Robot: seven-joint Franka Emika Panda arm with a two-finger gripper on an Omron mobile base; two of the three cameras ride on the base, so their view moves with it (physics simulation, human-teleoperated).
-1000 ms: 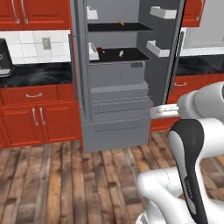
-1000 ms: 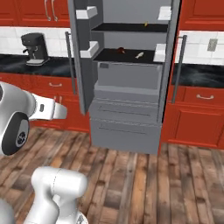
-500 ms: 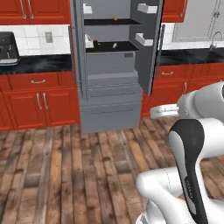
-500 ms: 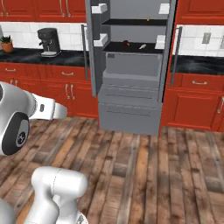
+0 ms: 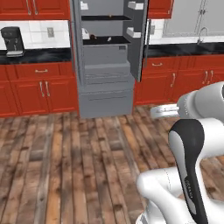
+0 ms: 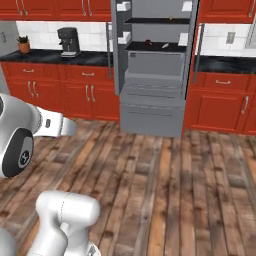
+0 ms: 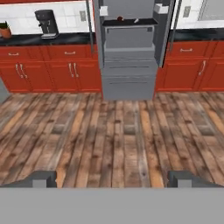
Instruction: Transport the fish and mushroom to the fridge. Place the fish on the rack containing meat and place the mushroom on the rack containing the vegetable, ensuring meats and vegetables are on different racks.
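The fridge [image 6: 154, 75] stands across the wooden floor with both doors swung open; it also shows in the left base view [image 5: 106, 61] and in the hand view [image 7: 129, 52]. On the lower black rack [image 6: 155, 49] lie the dark red meat [image 6: 147, 42] and a pale sliver, the fish [image 6: 165, 45]. A small orange speck, the vegetable [image 6: 171, 18], sits on the higher rack [image 6: 150, 21]. The mushroom is too small to make out. My gripper [image 7: 113, 179] is open and holds nothing, well away from the fridge, pointing at it over the floor.
Red cabinets with black counters run along both sides of the fridge. A black coffee machine [image 6: 68, 41] and a potted plant [image 6: 23, 44] stand on the left counter. A faucet [image 5: 201, 33] shows at the far right of the left base view. Wide wooden floor [image 7: 113, 131] lies between me and the fridge.
The whole picture has shifted: the base has driven back from the fridge, so the fridge looks smaller and farther. The gripper stays open and nothing on the racks has moved.
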